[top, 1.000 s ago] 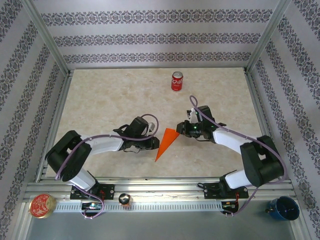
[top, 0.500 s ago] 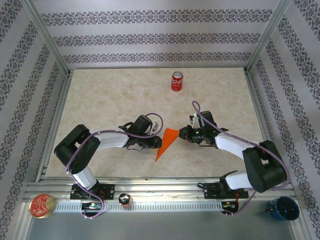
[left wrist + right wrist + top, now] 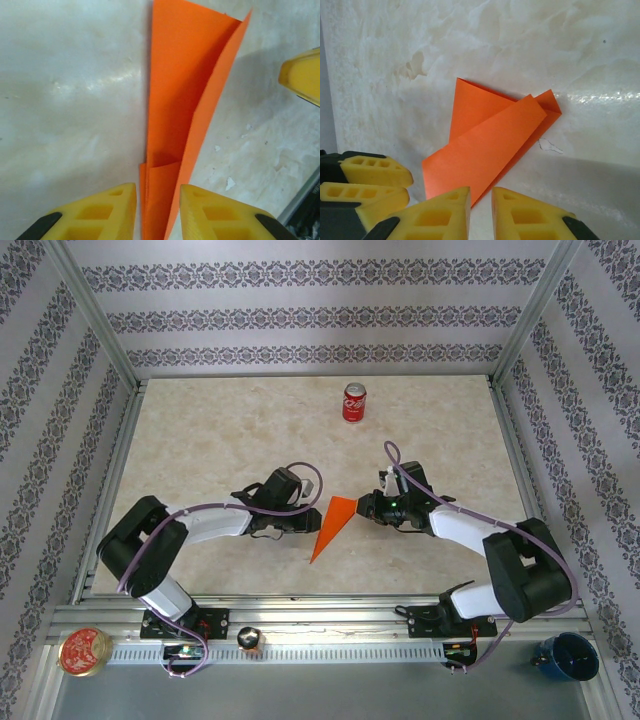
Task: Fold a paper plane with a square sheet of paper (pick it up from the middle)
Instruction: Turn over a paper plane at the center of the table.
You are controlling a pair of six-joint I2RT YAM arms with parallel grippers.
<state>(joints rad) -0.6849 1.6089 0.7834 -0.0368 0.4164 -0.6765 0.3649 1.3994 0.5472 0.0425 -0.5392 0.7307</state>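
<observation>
Straddling the paper plane (image 3: 185, 100), the left gripper (image 3: 157, 195) had released jaws; the right gripper (image 3: 481, 196), equally released, faced its edge.

Paper plane (image 3: 333, 525) on table (image 3: 220, 430), soda can (image 3: 354, 401) behind.

— What does the paper plane (image 3: 333, 525) look like?
— Bright orange and plain, folded into a slim pointed wedge, with layers overlapping along one long crease.
— Where does it lie?
— On the desk (image 3: 200, 440), near the middle. Its wide end faces the back and its tip points toward the near edge, slightly left.
</observation>
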